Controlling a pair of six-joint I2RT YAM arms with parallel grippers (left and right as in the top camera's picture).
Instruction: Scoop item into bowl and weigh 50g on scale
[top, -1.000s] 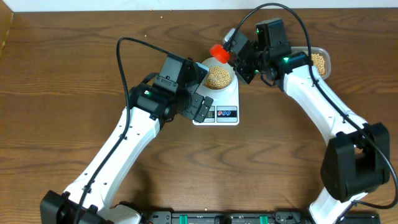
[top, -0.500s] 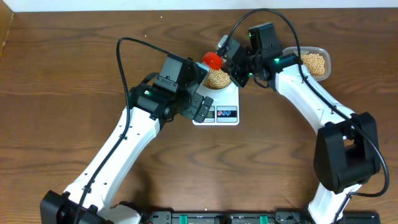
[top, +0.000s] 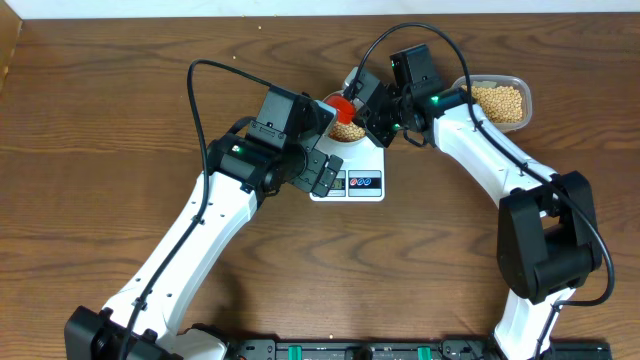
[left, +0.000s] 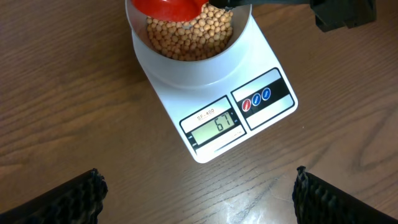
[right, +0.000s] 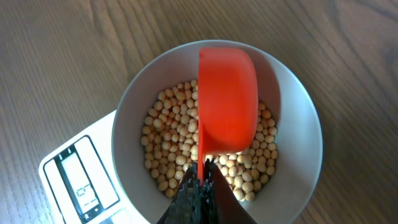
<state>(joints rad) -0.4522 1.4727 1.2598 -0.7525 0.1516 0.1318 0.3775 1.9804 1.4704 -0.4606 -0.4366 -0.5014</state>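
The beans (right: 168, 155) lie in the bowl (right: 305, 112) straight ahead of the right claw (right: 202, 179), which is clenched on the red scoop (right: 227, 93), its long axis running up-frame over them.

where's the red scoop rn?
Overhead view, top centre: the red scoop is over the beans inside the bowl on the scale, its handle pinched by the right tool.

Your overhead looks straight down on the whole table (top: 100, 120), from far out. Left wrist is close, angled down at the scale (left: 261, 68). Right wrist is even closer, right above the bowl (right: 298, 124). All three views share both.
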